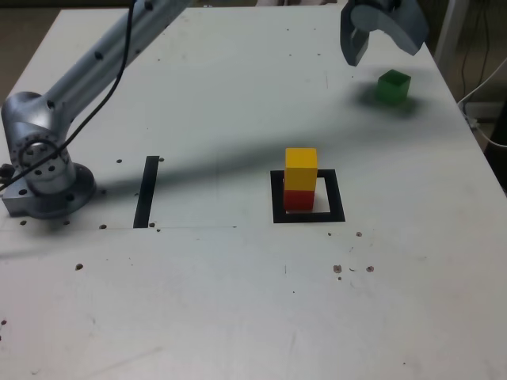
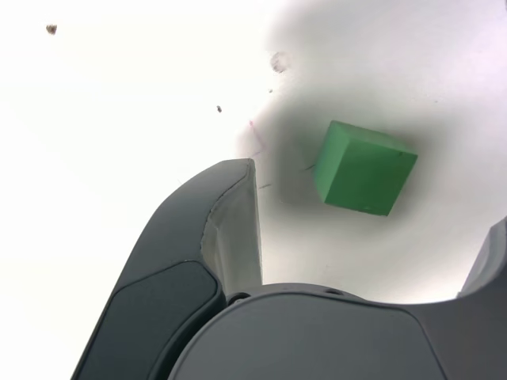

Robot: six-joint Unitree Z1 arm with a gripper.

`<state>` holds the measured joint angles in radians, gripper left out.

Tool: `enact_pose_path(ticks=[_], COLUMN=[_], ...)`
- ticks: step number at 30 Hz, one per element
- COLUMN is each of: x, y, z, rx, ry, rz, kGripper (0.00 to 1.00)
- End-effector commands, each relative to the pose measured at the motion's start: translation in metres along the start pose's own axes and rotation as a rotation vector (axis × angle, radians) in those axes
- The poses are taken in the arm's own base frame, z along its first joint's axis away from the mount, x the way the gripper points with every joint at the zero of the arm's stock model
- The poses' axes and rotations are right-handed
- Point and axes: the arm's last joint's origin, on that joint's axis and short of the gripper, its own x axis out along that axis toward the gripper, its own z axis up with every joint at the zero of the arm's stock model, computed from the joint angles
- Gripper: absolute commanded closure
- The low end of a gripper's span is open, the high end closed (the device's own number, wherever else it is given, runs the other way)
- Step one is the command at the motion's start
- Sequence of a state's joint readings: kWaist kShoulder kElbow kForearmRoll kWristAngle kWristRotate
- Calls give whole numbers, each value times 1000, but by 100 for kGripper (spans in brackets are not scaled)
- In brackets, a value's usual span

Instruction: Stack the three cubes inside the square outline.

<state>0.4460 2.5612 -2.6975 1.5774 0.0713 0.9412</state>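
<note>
- So far, two of the three cubes are where they belong: the red cube point(image 1: 299, 199) sits inside the square outline point(image 1: 309, 216), and the yellow cube point(image 1: 301, 169) rests on top of it.
- The two-block stack stands upright, toward the exterior view's left side of the outline's pale centre; the red cube's left face looks close to, or perhaps over, the black border on that side.
- The green cube point(image 1: 393, 85) remains to be placed. It lies alone on the counter point(image 1: 238, 301), well apart from the stack, toward the far edge on the exterior view's right.
- The gripper point(image 1: 374, 54) hangs almost straight above the green cube, with its jaws spread wide and nothing between them.
- In the wrist view the green cube point(image 2: 363, 167) lies ahead of the open gripper point(image 2: 372, 237), roughly between the two jaws but turned at an angle to them, and untouched.
- My judgement is that the task is about two thirds done.
- What is left: closing on the green cube, carrying it across to the outline, and setting it squarely on the yellow cube.
- The last placement looks the touchiest, since a nudge could topple the stack.
</note>
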Motion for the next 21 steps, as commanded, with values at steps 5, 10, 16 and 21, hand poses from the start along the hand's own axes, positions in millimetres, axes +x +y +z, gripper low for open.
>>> enact_pose_path(ticks=[5,10,16,21], x=[5,16,27,35], y=[0,-3,-6,-9], z=[7,16,27,32], rx=[38,63,87,97], ry=[-3,1,5,9], rz=[0,-6,-12,-18], kGripper=[1,2,3,7])
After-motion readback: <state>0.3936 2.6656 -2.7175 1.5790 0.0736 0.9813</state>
